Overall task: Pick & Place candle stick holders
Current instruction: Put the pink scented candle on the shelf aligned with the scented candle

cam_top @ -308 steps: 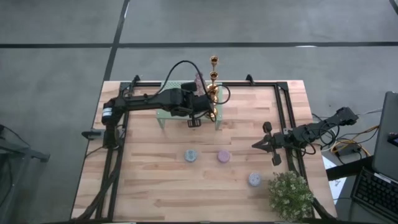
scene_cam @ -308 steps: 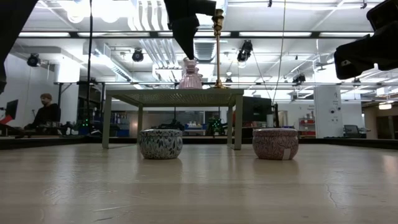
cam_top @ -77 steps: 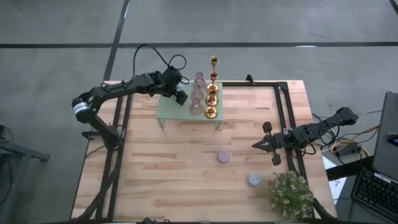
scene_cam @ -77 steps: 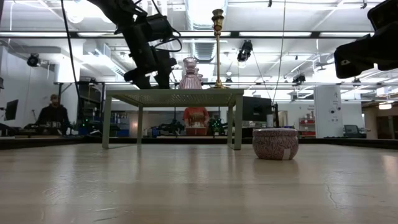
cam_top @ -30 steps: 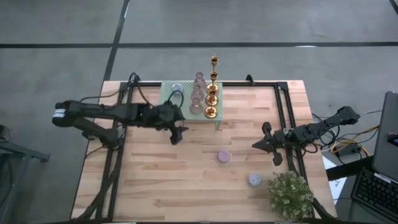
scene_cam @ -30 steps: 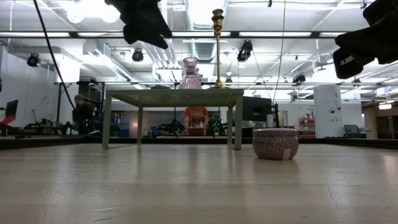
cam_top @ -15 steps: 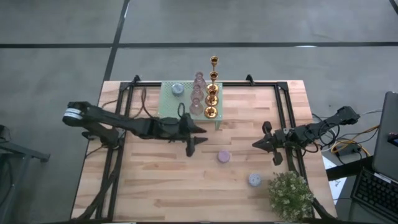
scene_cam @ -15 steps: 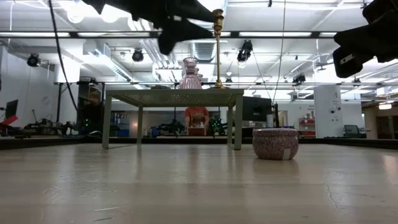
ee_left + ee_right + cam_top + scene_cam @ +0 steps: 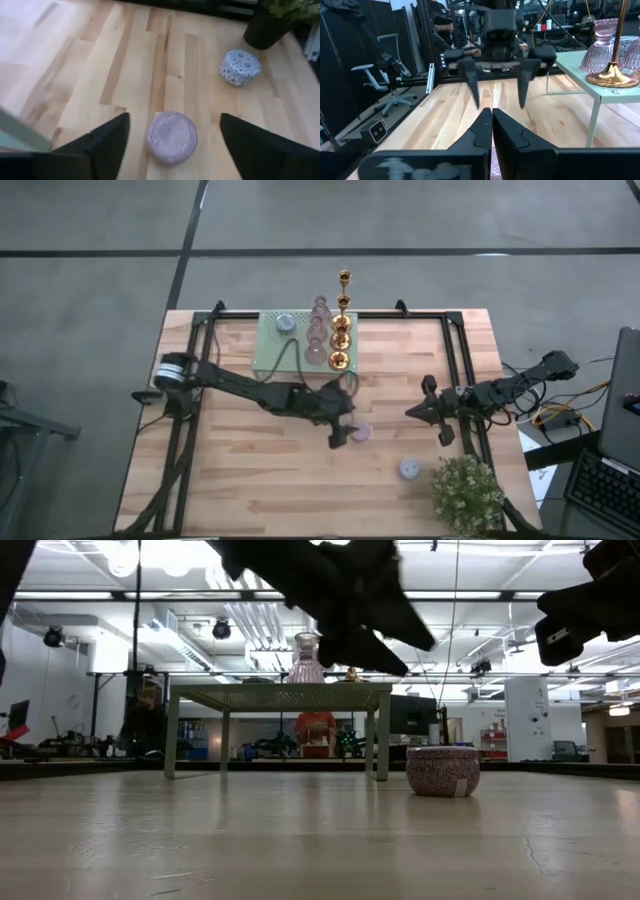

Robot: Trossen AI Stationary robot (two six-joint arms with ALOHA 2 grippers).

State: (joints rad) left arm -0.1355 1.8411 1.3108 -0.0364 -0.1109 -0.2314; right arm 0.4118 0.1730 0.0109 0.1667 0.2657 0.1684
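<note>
A squat lilac candle stick holder (image 9: 360,433) (image 9: 172,142) rests on its base on the wooden table, right of centre. My left gripper (image 9: 343,425) (image 9: 174,120) hangs open just left of it and above it (image 9: 375,615), touching nothing. A blue speckled round holder (image 9: 409,469) (image 9: 240,67) stands nearer the front right. On the mint-green rack (image 9: 272,352) at the back stand another blue round holder (image 9: 285,323), pink glass holders (image 9: 318,330) and gold stick holders (image 9: 342,320). My right gripper (image 9: 425,412) (image 9: 492,125) waits shut at the right, above the table.
A bushy potted plant (image 9: 465,490) stands at the front right corner, close to the blue speckled holder. Black rails (image 9: 455,370) run along the table's sides and back. Bare wood lies left and in front of the lilac holder.
My left gripper has swung from in front of the rack toward the table's right and near edges and has come down, tipping its fingers lower. It now hangs beside the lilac holder. A blue round holder has moved from the table onto the rack.
</note>
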